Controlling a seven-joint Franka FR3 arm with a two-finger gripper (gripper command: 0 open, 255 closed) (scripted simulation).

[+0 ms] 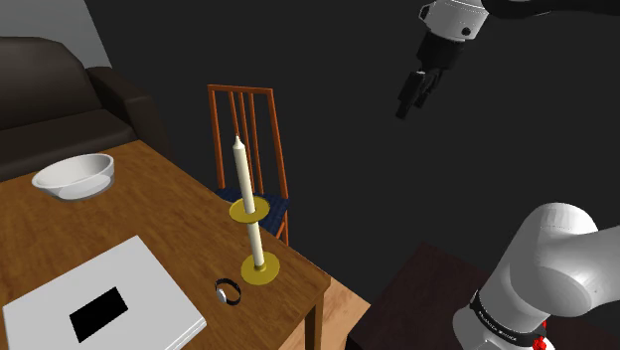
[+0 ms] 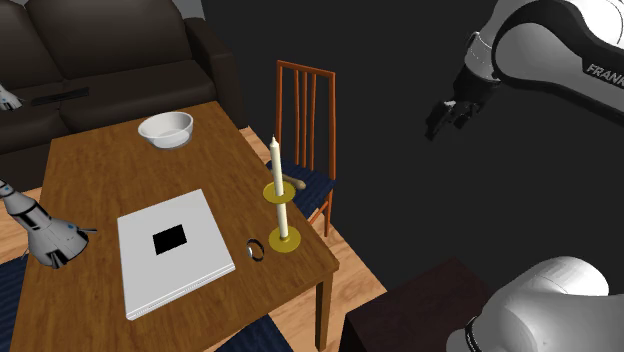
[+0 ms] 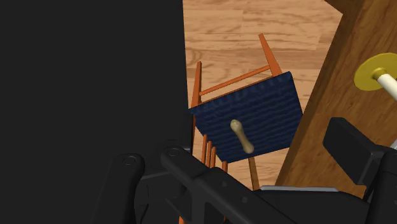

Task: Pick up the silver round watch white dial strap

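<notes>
**Gripper open in the air, watch down by the table's corner**

The black gripper [image 1: 405,107] hangs high up, its two fingers apart and gripping nothing, off to the right of the wooden chair [image 1: 250,124]. Well below it, the watch [image 1: 229,291] lies on the wooden table [image 1: 149,194] near the corner, just beside the base of the yellow candlestick [image 1: 259,269]. Its strap curls into a loop. I can't make out its long axis, or which way the dial faces.
</notes>
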